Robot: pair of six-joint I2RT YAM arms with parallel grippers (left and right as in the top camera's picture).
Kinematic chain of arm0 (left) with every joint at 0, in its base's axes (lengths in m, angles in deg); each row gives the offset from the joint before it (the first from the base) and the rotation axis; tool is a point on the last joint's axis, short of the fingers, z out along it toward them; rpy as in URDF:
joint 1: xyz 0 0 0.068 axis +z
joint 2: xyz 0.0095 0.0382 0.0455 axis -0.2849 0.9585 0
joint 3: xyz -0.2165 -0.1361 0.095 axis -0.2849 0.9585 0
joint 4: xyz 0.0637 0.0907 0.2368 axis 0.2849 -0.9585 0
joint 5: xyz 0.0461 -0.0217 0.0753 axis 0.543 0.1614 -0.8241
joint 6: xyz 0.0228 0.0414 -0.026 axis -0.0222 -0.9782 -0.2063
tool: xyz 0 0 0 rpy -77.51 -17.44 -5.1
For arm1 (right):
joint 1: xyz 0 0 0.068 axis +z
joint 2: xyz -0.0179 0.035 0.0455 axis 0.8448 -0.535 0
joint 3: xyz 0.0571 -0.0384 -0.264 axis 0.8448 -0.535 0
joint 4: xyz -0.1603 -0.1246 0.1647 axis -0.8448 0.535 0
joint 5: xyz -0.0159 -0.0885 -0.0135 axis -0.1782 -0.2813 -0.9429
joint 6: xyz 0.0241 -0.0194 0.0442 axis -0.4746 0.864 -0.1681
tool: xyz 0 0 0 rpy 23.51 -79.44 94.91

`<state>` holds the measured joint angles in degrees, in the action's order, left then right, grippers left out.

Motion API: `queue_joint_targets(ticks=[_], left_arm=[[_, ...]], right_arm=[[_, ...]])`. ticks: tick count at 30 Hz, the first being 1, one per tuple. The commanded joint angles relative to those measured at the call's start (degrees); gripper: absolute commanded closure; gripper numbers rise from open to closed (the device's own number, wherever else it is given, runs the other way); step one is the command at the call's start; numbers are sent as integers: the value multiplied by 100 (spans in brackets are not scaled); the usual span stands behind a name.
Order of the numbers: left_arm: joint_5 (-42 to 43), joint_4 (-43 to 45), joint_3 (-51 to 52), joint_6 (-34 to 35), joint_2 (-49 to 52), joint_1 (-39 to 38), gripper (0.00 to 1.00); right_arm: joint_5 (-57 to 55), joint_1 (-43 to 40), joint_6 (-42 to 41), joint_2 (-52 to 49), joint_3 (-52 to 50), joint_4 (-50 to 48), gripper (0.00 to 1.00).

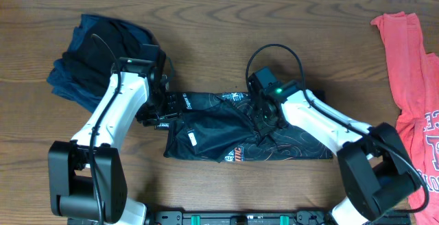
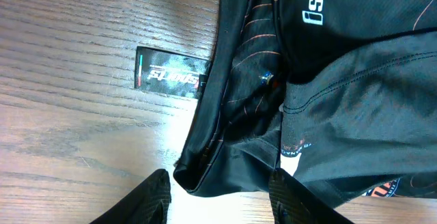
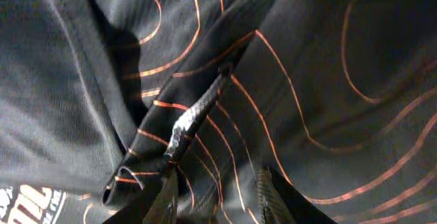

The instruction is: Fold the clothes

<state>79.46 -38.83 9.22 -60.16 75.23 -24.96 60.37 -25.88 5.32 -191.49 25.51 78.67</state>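
Observation:
The black jersey (image 1: 233, 134) with thin orange lines lies bunched and partly folded in a long strip across the table's middle. My left gripper (image 1: 160, 112) is at its left end. In the left wrist view that gripper (image 2: 218, 202) is open, and a rolled edge of the jersey (image 2: 225, 162) lies just ahead of the fingertips, with bare wood in the gap. My right gripper (image 1: 265, 119) is over the jersey's middle. Up close the right gripper (image 3: 218, 200) has its fingers apart, pressed into a ridge of the jersey (image 3: 205, 115) with slack cloth in the gap.
A heap of navy and black garments (image 1: 96, 57) lies at the back left, just behind my left arm. A coral-red T-shirt (image 1: 411, 81) runs down the right edge. A black brand label (image 2: 171, 72) sticks out of the jersey onto the wooden table (image 1: 226, 40).

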Motion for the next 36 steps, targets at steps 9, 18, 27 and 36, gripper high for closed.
queue_joint_targets(ticks=[9, 18, 27, 36], left_arm=[[31, -31, -59, 7, -52, -2, 51], [31, -31, -59, 7, -52, -2, 51], [31, -31, -59, 7, -52, -2, 51], [31, -35, -59, 7, -52, -2, 51]], right_arm=[[-44, 57, -203, -46, 35, 142, 99], [378, 337, 190, -33, 37, 706, 99], [254, 763, 219, -35, 37, 743, 93], [-748, 664, -752, 140, 85, 710, 84]])
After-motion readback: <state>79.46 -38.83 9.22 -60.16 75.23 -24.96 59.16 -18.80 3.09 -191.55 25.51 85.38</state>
